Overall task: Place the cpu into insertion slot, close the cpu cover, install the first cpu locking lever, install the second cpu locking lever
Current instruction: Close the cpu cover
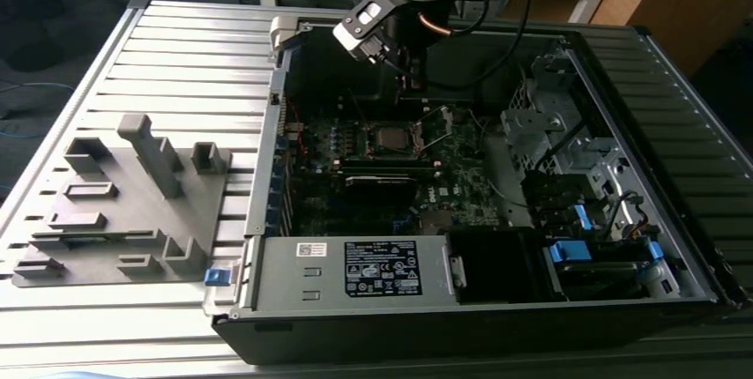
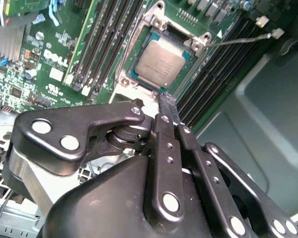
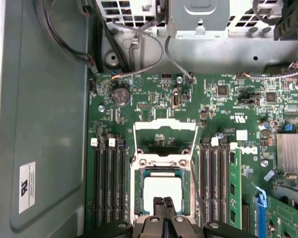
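Placement looks done: cpu [image 3: 163,188] sits flat in the insertion slot [image 3: 138,196]. Just beside the slot the cpu cover [image 3: 165,130] stands flipped open; closing it and both lever steps remain. Over the slot's edge the gripper [image 3: 164,202] hovers, fingers pinched together, empty.

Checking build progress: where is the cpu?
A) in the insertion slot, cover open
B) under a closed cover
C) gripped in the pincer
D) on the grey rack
A: the first wrist view shows the cpu seated in the insertion slot, cpu cover swung open.
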Robot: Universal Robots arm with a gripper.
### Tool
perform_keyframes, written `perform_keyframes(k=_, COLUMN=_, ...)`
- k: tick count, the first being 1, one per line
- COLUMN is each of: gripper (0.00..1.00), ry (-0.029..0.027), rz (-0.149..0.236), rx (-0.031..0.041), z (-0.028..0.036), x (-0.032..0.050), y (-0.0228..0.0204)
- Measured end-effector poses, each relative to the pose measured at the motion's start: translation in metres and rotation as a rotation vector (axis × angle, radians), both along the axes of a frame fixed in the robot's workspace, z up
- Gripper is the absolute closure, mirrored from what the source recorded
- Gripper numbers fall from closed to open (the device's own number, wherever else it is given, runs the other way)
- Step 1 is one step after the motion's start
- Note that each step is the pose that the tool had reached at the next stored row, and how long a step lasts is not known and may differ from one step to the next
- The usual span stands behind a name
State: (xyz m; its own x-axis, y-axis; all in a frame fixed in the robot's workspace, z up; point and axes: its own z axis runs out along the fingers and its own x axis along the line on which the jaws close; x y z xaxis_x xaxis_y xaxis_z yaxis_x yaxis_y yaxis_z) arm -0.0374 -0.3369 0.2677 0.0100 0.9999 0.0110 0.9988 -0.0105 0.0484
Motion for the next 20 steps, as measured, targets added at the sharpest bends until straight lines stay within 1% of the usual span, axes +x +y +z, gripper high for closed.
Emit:
perform_keyframes(k=1, gripper=0.89, ry=-0.0001, rz=0.000, rx=0.0001, z=-0.0001, x=0.0045, y=0.0000)
perform_keyframes(k=4, gripper=0.89, ry=-0.0001, rz=0.000, rx=0.0001, z=-0.0002, x=0.0102, y=0.0000)
perform_keyframes(k=12, gripper=0.89, ry=-0.0001, rz=0.000, rx=0.0001, z=-0.0003, x=0.0119, y=0.0000)
perform_keyframes(k=16, gripper=0.89, ry=0.0000, rz=0.000, rx=0.0000, z=-0.0004, x=0.0180, y=0.0000)
perform_keyframes(k=20, gripper=0.89, ry=-0.0001, rz=0.000, rx=0.0001, z=-0.0006, x=0.0259, y=0.0001)
